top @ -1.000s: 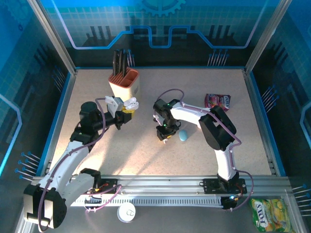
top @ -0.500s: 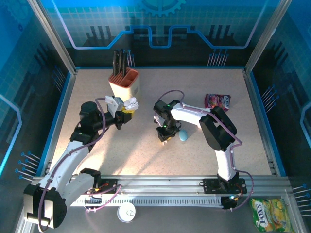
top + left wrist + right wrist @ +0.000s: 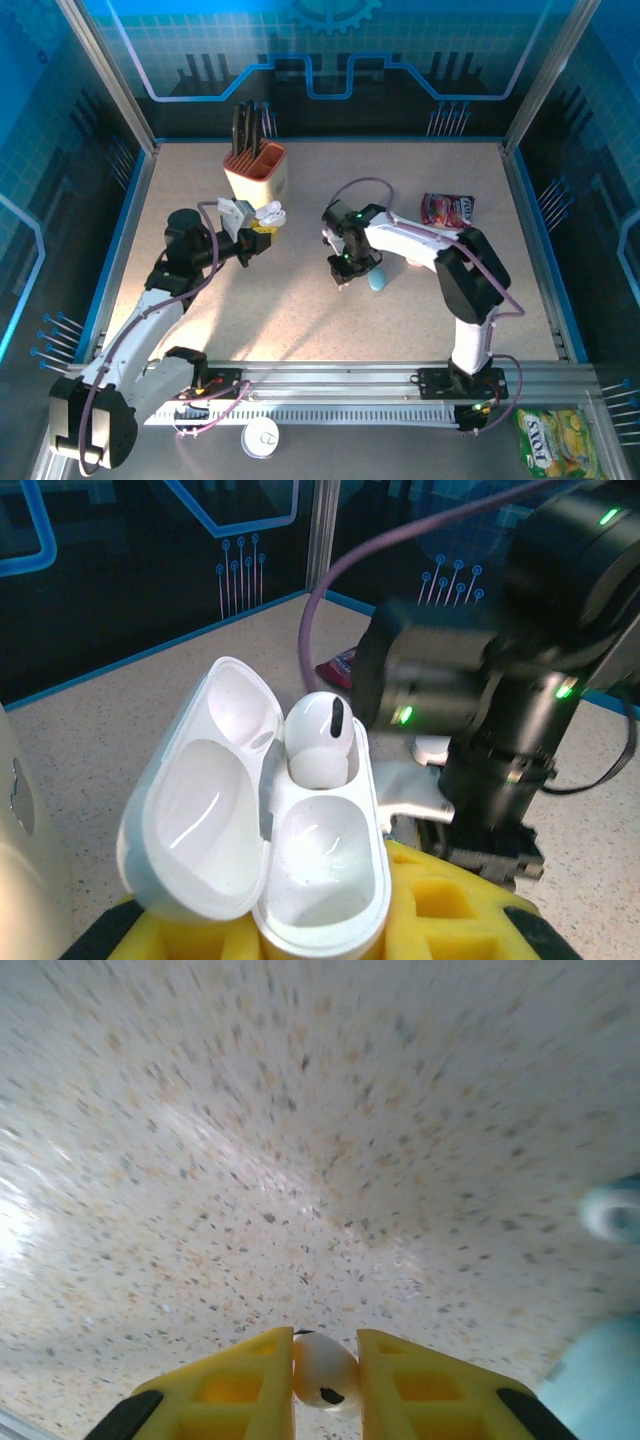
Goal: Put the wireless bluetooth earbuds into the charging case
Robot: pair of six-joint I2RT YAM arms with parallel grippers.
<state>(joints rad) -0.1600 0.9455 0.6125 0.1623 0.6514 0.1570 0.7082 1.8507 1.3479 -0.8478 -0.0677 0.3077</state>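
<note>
**Ana:** What's the big picture?

**Ben:** The speckled table (image 3: 300,330) is below the open charging case (image 3: 270,820). The left gripper (image 3: 320,925) is squeezed tight on the bottom of the case. The lid is tipped back.

**Ana:** And the right gripper (image 3: 325,1385)?

**Ben:** It is to the right of the case, a bit nearer the arm bases, and lower down. Its yellow fingers are pinching one small white bud, the pinched earbud (image 3: 325,1368).

**Ana:** So which way should it go?

**Ben:** I think left and up, toward the case. The right arm has the bud, so it must carry it.

**Ana:** Which hole?

**Ben:** The seated earbud (image 3: 320,742) fills the far hole in the case. The empty hole (image 3: 322,865) is just beside it, nearer the left gripper.

**Ana:** How should it point?

**Ben:** Stem down, I guess, like the seated one. I cannot tell which way the pinched earbud's stem points.
</note>
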